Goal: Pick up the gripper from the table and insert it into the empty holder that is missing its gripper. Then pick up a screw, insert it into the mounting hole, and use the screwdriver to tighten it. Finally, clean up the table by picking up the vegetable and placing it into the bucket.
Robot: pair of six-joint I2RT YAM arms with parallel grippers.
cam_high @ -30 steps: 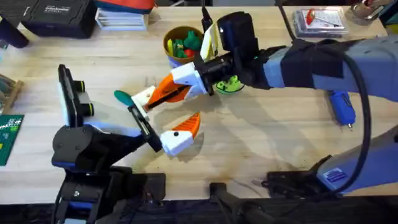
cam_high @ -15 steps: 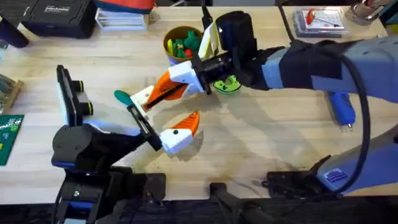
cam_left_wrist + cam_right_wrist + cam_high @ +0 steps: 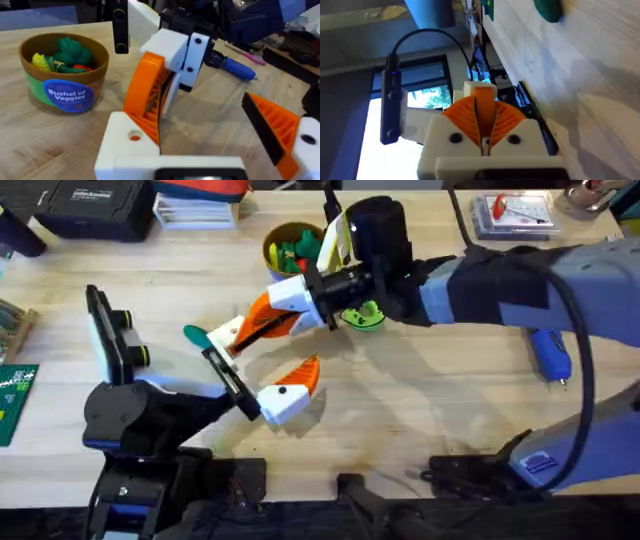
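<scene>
While my left pincer (image 3: 262,370) hangs spread, my right pincer (image 3: 243,332) is pressed together beside the vegetable (image 3: 196,335).

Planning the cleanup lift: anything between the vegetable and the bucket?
Nothing lies on the table between the vegetable and the bucket. The right tool sits just beside that line, close to the vegetable, and may crowd a lift.

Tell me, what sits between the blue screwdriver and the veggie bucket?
In the overhead view, the right arm's hand and a lime-green ring lie between screwdriver and bucket.
</scene>
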